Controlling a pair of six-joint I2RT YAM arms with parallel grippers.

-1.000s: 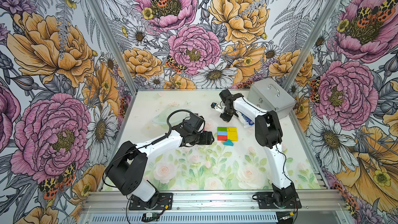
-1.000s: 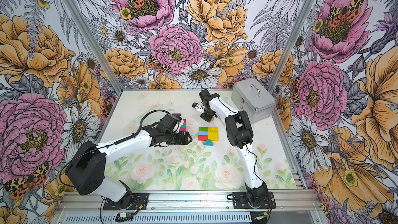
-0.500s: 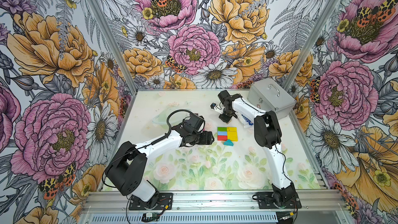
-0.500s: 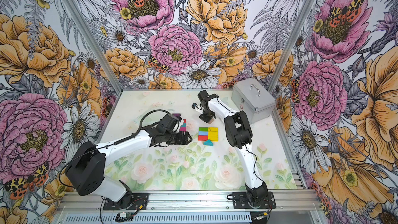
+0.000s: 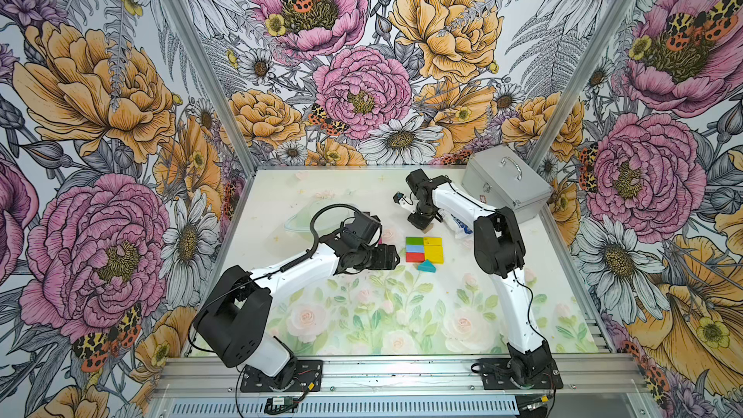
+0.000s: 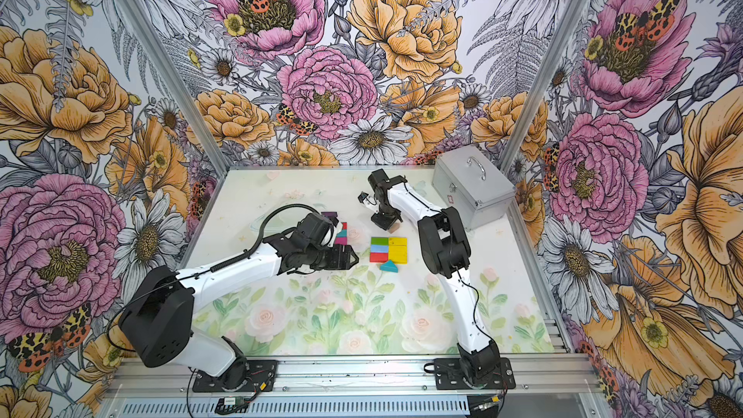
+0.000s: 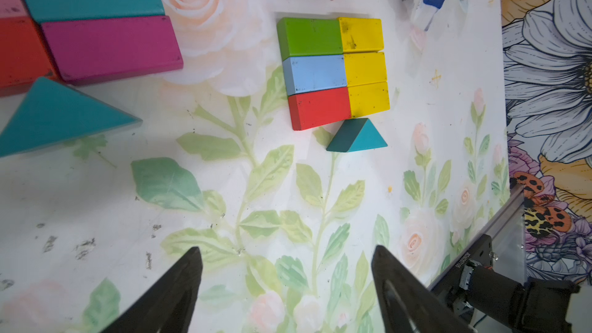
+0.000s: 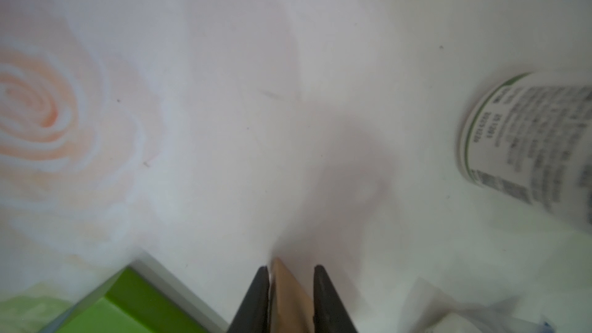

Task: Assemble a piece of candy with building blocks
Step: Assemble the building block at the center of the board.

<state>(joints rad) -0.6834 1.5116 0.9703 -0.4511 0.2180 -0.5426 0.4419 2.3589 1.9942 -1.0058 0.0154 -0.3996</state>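
The right end effector is pinching a tan block across its flat faces, just beyond the far edge of the block square at mid desk. The left end effector stands spread and empty. The blocks are judged rigid, light, apparently painted wood; grip the flat sides. The bottle label is blurred, nothing legible.

Matt, scuffed painted blocks; smooth printed table; dull silver metal case.
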